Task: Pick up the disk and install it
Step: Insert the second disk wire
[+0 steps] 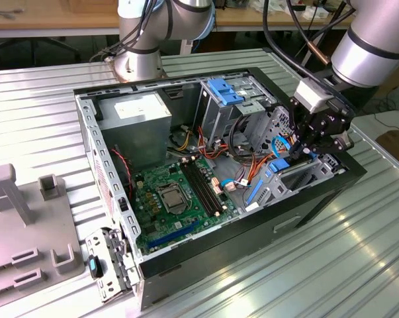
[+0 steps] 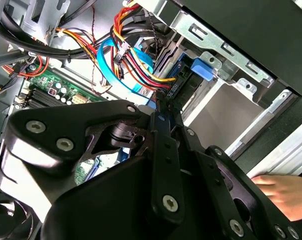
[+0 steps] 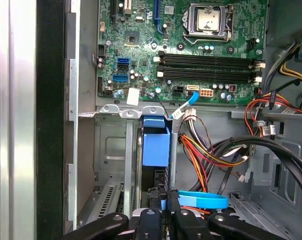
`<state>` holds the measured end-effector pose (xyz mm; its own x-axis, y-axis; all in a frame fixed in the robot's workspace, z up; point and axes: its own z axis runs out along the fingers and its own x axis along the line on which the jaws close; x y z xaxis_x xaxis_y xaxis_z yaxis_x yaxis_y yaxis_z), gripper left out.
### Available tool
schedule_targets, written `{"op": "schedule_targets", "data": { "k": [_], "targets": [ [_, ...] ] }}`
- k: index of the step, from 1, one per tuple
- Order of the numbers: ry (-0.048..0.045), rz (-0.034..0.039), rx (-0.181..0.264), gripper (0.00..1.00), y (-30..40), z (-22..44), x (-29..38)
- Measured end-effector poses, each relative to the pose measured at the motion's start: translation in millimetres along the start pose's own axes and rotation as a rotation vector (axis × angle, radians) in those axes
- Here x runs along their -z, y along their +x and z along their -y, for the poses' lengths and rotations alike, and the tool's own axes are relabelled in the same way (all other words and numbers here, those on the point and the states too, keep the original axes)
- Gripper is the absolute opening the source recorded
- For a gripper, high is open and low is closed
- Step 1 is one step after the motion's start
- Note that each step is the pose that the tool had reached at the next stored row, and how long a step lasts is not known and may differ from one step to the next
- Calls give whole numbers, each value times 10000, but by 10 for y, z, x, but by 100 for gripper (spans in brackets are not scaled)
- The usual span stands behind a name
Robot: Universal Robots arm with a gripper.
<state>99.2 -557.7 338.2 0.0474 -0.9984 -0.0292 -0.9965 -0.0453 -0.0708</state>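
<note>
Closed narrow on the disk (image 3: 156,145), the hand (image 1: 304,147) reaches into the drive bay (image 1: 298,173) at the open computer case's (image 1: 318,192) corner on the exterior view's right. Stands on edge in the bay slot, the disk, blue carrier bracket upward, dark body below, pinched at its near end between the black fingers (image 3: 149,220) in the first wrist view. Loops just beside the grip, a flat blue cable (image 3: 203,200). Beyond, red, orange and yellow wires (image 3: 211,155) bunched beside the bay. Farther still, flat on the case floor, the green motherboard (image 1: 176,199). At the exterior view's left, on the ribbed metal bench (image 1: 34,112), a grey fixture block (image 1: 27,232).
</note>
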Motion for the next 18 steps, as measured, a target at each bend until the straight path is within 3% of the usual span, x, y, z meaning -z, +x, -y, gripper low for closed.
{"op": "schedule_targets", "data": {
  "k": [6, 7, 15, 18],
  "targets": [
    [1, 9, 1, 18, 0, 0, -5],
    [1, 6, 1, 24, 0, 1, 0],
    [2, 1, 0, 24, -3, 8, 105],
    [3, 1, 0, 24, -5, 13, 190]
  ]
}}
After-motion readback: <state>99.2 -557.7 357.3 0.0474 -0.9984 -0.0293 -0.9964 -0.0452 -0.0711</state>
